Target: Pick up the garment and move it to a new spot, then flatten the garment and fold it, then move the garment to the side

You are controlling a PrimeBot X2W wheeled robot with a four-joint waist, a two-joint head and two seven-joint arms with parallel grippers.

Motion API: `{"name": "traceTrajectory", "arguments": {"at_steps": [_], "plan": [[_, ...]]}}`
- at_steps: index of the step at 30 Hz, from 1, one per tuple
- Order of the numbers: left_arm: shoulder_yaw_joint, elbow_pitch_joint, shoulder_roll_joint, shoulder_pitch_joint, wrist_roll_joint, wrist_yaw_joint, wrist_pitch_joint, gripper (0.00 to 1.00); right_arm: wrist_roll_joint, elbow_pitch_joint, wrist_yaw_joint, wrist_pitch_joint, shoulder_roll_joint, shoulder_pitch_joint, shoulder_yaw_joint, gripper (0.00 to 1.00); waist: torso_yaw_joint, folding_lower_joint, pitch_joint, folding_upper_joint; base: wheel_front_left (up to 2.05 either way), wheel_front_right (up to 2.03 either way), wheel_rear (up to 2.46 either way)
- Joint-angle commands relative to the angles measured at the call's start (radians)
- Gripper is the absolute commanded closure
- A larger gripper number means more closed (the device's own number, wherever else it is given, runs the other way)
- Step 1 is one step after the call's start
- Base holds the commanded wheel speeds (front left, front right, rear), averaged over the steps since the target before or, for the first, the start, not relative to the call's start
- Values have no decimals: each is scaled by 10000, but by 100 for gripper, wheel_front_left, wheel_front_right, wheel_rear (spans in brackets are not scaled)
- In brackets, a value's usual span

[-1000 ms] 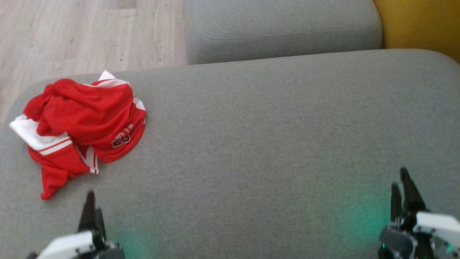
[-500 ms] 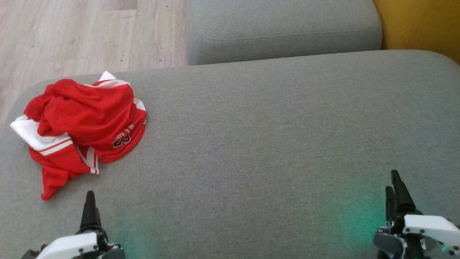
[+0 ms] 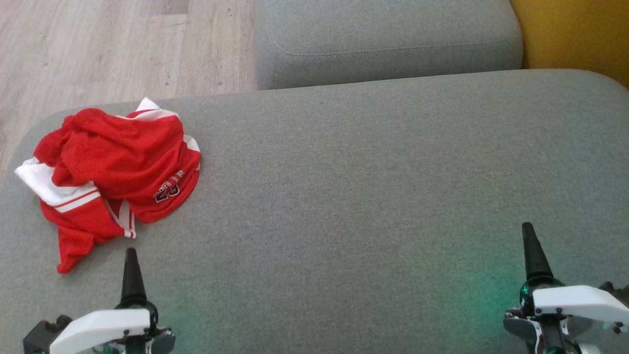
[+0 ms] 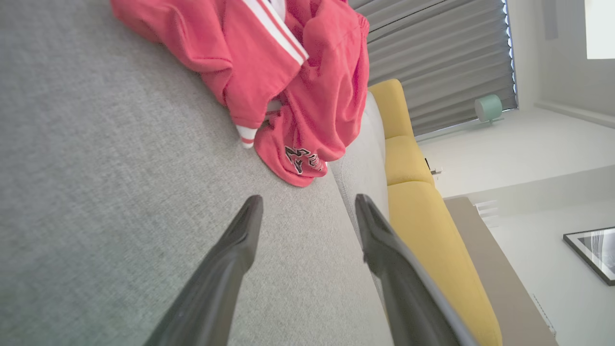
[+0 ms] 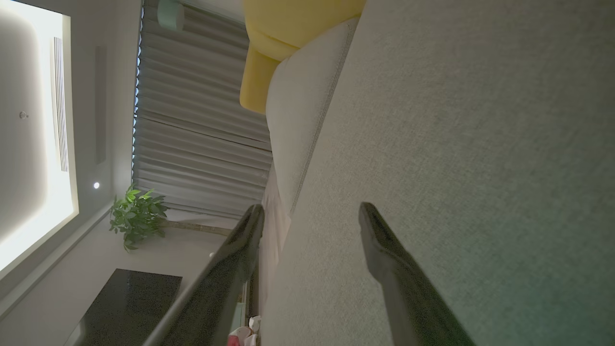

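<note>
The garment (image 3: 118, 167) is a crumpled red jersey with white stripes and a dark number. It lies in a heap at the far left of the grey sofa seat (image 3: 368, 172). My left gripper (image 3: 131, 258) hovers just short of the heap's near edge, turned on its side. In the left wrist view the left gripper (image 4: 308, 202) is open and empty, with the garment (image 4: 288, 72) ahead of its fingers. My right gripper (image 3: 529, 236) is far to the right over bare cushion. The right wrist view has the right gripper (image 5: 312, 209) open with nothing between its fingers.
A second grey cushion (image 3: 388, 39) sits behind the seat, with yellow upholstery (image 3: 575, 34) at the back right. Wooden floor (image 3: 98, 44) lies past the seat's rounded left and far-left edges, close to the garment. Green light glows on the cushion near both grippers.
My right gripper has gone from shut to open. Both grippers have rolled on their wrists and shifted slightly. The garment has not moved.
</note>
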Motion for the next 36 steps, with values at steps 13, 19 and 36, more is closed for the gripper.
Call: {"name": "traceTrajectory", "arguments": {"at_steps": [13,19,36], "plan": [[-285,-669,48,-139,1693,293,-479,0,-1842,-704,-3,-460,-60,-474,582,0,31,0,-67,0,0,0,0],[-408,-870,50,-115,2676,397,-656,0,-2583,-810,-3,-636,-65,-481,784,0,25,0,-100,0,0,0,0],[-926,-1279,57,12,5070,639,-1161,0,-4848,-1049,-4,-1138,-78,-387,1350,0,133,0,-271,0,0,0,0]]}}
